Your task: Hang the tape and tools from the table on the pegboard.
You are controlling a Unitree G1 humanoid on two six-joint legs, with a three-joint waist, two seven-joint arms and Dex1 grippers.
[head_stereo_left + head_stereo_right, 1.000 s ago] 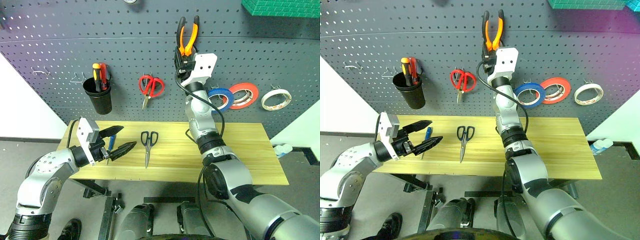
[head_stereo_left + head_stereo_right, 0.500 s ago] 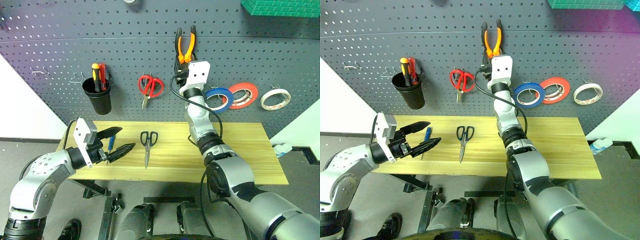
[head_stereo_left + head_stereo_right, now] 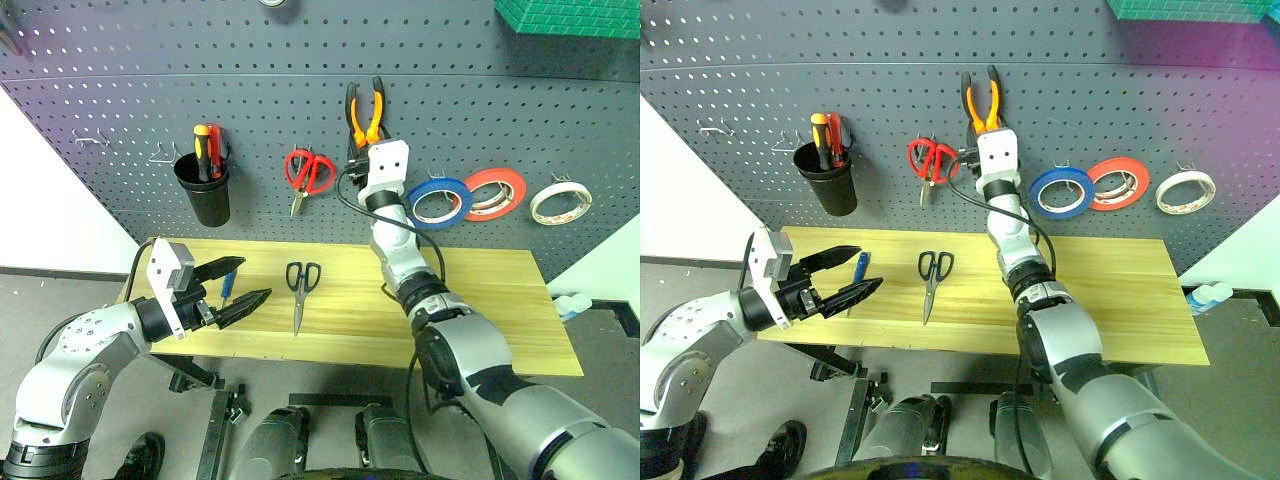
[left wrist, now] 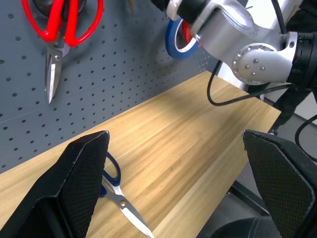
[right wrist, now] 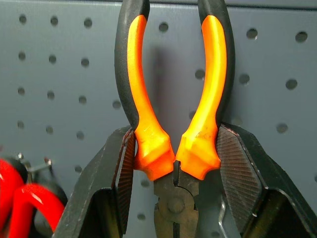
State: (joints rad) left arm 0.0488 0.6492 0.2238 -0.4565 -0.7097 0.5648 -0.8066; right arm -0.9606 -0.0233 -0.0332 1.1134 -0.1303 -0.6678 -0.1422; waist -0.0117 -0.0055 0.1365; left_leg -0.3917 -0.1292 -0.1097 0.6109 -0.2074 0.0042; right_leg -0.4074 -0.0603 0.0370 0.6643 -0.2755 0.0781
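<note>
The right pincer (image 5: pixel 171 163) clamps the orange-and-black-handled pliers (image 3: pixel 365 110) against the dark grey perforated pegboard (image 3: pixel 120 90), the blue tape roll (image 3: pixel 440 199) already hung, while black-handled scissors (image 3: pixel 300 288) and blue-handled screwdriver (image 3: pixel 226 284) wait on the wooden surface (image 3: pixel 480 300) near the released left pincer (image 3: pixel 240 282).

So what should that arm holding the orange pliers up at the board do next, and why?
Probably ease the pliers down until a hook on the pegboard catches them, then open the jaws. The right gripper clamps them handles-up against the board.
</note>
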